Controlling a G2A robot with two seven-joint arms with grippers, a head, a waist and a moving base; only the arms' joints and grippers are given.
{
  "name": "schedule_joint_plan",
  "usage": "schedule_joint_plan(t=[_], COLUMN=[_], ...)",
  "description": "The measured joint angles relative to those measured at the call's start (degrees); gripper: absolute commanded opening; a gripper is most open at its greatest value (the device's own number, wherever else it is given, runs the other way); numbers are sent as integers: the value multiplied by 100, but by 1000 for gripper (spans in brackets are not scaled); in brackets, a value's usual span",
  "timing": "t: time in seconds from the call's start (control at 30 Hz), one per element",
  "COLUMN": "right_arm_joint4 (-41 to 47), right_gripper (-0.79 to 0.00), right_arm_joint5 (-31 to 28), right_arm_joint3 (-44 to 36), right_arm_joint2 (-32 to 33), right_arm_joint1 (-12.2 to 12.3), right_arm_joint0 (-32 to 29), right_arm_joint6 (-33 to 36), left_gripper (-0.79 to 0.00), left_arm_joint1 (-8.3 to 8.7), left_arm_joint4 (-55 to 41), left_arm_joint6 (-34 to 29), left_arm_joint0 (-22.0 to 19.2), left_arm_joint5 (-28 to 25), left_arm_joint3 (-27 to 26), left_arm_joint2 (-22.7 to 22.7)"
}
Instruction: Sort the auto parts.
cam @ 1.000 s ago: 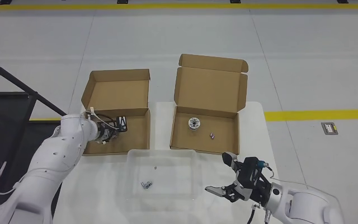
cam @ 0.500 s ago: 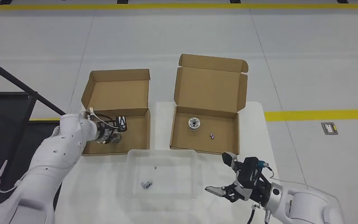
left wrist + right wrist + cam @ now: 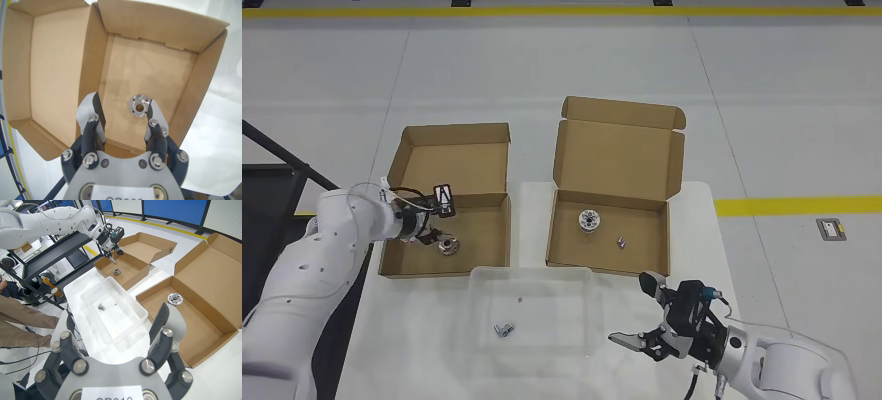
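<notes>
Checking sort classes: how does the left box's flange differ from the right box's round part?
The flange has a smooth rim and raised hub; the round part has a notched rim. The flange lies alone in its box; the round part shares its with a small piece. Both are round silver metal.

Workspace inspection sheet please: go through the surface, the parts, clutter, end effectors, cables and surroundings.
Surface: white table, holding left box, right box and clear bin.
Job's things: flange in left box; toothed disc and small fitting in right box; bracket and tiny piece in clear bin.
Clutter: nothing seen.
End effectors: left end effector open, above the flange; right end effector open, beside the bin.
Cables: thin cable at the left wrist.
Surroundings: black rack beside the table; yellow floor line.
</notes>
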Motion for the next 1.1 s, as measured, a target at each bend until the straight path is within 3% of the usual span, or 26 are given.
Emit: schedule_joint_plan(t=[0.1,0.23,0.43,0.63,0.73,1.1], right_arm_joint4=[0,0,0,0,0,0], right_gripper=[0,0,0,0,0,0], right_arm_joint5=[0,0,0,0,0,0], right_arm_joint3=[0,0,0,0,0,0], right_arm_joint2=[0,0,0,0,0,0], right_arm_joint1=[0,0,0,0,0,0], right_arm_joint0=[0,0,0,0,0,0], right_arm_joint6=[0,0,0,0,0,0], left_gripper=[-120,-157,-6,0,0,0], left_arm_joint1=[273,672,1324,1875,1992,1985], left_arm_joint4=[-213,-555,-1397,-2927,-3462,-3451], left_arm_joint6=[96,-150,-1286,-2615,-3286,-3251], left_arm_joint0=[389,973,2068,2984,3192,3243], left_arm_joint5=[1,1,1,1,1,62], left_arm_joint3=[-802,-1964,-3947,-5679,-6155,-6134], left_arm_joint2=[-167,-415,-924,-1434,-1671,-1652])
